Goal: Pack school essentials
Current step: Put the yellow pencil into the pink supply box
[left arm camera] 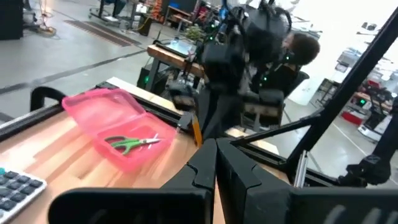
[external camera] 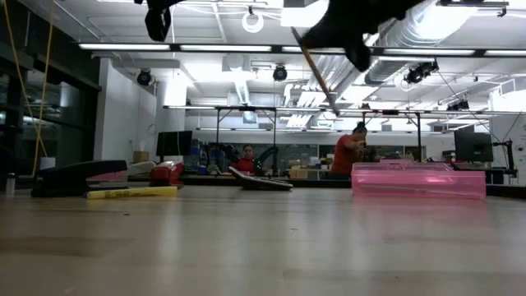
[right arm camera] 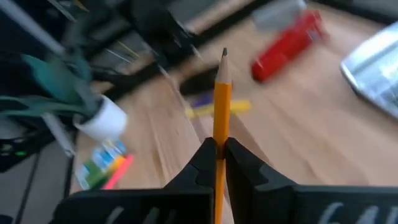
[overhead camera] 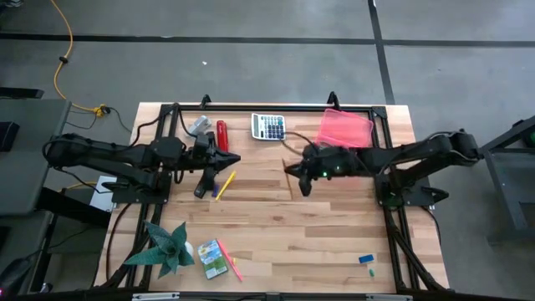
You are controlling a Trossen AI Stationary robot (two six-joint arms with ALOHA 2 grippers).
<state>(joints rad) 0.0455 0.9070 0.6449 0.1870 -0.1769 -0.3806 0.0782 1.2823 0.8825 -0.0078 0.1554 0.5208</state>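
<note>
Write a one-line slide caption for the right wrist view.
Right gripper shut on an orange pencil, tip pointing out over the table toward the red stapler.

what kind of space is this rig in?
Looks like a robotics lab or workshop: exposed ducts and strip lights overhead, rows of workbenches with gear, people working behind the wooden table, taped concrete floor.

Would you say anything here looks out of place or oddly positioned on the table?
Nothing looks damaged or spilled. The right gripper holds the orange pencil above the table, the scissors already lie in the pink case, and the crayon box and blue eraser sit far off near the front edge.
</note>
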